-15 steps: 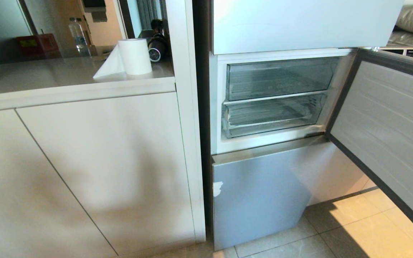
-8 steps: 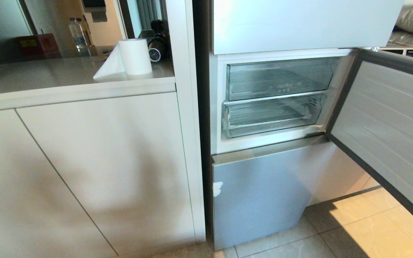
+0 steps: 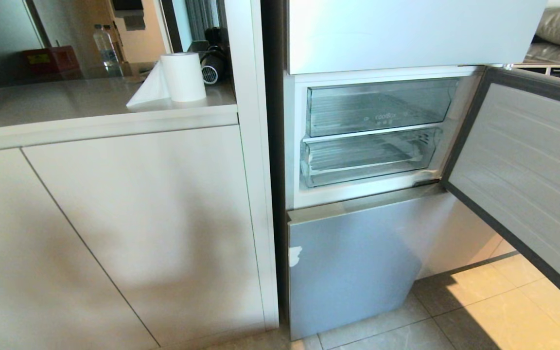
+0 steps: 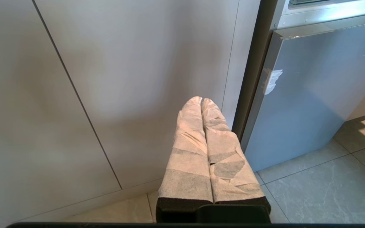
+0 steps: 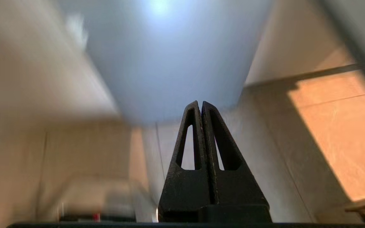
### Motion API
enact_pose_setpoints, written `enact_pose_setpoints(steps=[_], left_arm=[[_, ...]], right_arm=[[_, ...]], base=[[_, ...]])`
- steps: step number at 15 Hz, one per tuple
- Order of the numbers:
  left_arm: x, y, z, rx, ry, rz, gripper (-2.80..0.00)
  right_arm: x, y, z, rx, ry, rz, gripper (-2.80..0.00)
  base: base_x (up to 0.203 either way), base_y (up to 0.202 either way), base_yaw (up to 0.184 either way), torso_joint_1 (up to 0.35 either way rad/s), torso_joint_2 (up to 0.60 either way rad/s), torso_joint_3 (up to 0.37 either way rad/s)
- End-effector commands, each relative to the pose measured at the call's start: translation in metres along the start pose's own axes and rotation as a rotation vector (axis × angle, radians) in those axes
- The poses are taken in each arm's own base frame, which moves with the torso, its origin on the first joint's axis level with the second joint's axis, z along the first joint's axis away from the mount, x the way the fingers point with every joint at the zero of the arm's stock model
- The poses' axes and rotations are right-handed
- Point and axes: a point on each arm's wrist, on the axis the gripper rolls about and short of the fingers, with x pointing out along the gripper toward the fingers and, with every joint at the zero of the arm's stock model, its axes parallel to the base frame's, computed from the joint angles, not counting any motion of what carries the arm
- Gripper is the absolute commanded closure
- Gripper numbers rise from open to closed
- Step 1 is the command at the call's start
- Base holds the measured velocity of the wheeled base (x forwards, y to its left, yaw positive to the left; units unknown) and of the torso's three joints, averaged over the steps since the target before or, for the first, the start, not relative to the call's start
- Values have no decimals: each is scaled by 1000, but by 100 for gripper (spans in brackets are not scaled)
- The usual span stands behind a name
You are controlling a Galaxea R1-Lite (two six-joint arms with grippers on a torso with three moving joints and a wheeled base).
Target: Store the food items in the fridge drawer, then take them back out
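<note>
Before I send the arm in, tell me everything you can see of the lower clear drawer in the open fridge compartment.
The wide, shallow clear plastic fridge drawer sits in the lower slot of the open compartment, directly under the deeper clear plastic bin with faint lettering. It has a ribbed floor and a thick front lip that looks whitish at its left end. It looks pushed in, level, and no food shows inside. The open grey fridge door hangs to its right. No end effector is at it.
</note>
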Motion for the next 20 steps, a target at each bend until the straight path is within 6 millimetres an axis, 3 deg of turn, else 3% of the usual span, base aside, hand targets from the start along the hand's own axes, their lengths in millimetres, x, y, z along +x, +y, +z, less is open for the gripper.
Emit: enact_pose_setpoints(steps=[1,3,8,20], left_arm=[[0,0,0,0,2,1,0],[0,0,0,0,0,1,0],[0,0,0,-1,0,1,0],[0,0,0,-1,0,1,0]], right_arm=[[-5,1,-8,-40,23,51,0],[-10,1,-10,-74,-8,74,0],[-25,-3,-27,-118,-194,-66,0],[-20,-3,-28,-97,-245,-67,0]], base=[[0,0,0,0,0,0],[0,0,0,0,0,0],[0,0,0,0,0,0],[0,-1,13,0,1,0]])
